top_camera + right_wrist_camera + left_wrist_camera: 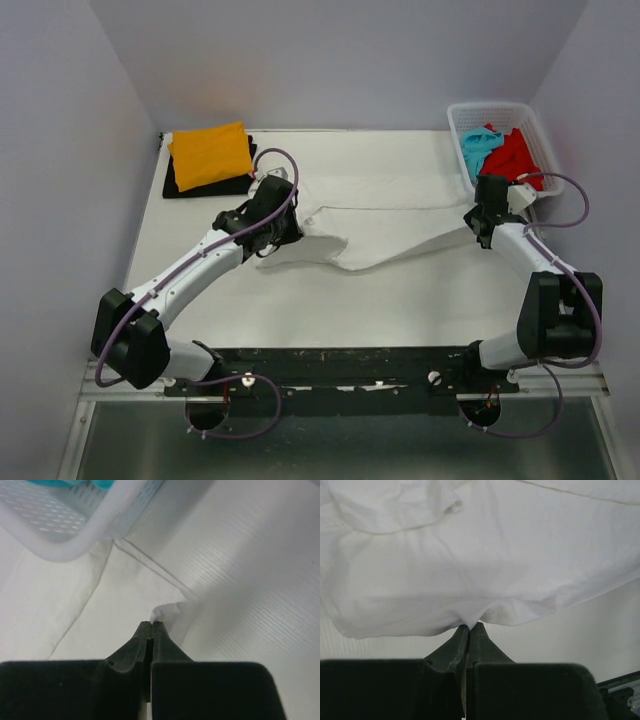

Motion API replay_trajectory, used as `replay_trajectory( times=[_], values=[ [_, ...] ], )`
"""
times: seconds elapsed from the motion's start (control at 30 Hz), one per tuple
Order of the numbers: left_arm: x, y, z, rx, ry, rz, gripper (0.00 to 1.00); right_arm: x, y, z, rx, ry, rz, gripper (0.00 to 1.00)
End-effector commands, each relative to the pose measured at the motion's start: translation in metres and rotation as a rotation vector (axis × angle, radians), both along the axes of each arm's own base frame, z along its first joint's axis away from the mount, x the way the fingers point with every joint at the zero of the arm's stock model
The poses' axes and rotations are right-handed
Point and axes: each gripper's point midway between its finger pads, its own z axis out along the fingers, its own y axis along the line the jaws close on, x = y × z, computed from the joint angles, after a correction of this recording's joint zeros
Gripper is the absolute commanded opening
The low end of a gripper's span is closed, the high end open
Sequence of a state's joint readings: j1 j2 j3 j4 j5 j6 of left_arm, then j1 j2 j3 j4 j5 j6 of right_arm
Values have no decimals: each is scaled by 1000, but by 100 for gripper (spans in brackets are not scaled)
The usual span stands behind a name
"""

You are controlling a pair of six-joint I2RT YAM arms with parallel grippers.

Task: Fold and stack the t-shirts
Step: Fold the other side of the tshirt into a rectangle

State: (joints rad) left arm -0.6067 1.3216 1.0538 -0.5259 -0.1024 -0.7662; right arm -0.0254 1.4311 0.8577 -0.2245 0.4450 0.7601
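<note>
The white t-shirt (380,220) lies spread across the middle of the table, pulled out between my two grippers. At its left end my left gripper (295,228) is shut on a bunched fold of the white cloth (470,555), with the tips (470,626) pressed together. At the shirt's right end, beside the basket, my right gripper (478,225) is shut, pinching a small peak of white cloth (167,611) at its tips (152,623). An orange t-shirt (212,155) lies folded on a black one (185,185) at the back left.
A white lattice basket (500,108) at the back right holds a red t-shirt (515,155) and a turquoise one (478,148). Its rim (75,545) is close to the right gripper. Grey walls enclose the table on three sides.
</note>
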Motion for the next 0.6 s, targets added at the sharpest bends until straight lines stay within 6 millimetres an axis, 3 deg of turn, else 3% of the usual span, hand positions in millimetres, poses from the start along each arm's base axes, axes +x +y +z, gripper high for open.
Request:
replay_trajectory(
  times=[0.0,0.2,0.57],
  values=[
    [35,18,10,73,-55,31,0,13,-11,7,-72,34,-13,1],
    [76,33,27,108,-120,66,0,35,-9,1,-56,59,-4,1],
    [147,37,38,221,-221,-20,0,45,-20,-8,-90,90,-72,1]
  ],
)
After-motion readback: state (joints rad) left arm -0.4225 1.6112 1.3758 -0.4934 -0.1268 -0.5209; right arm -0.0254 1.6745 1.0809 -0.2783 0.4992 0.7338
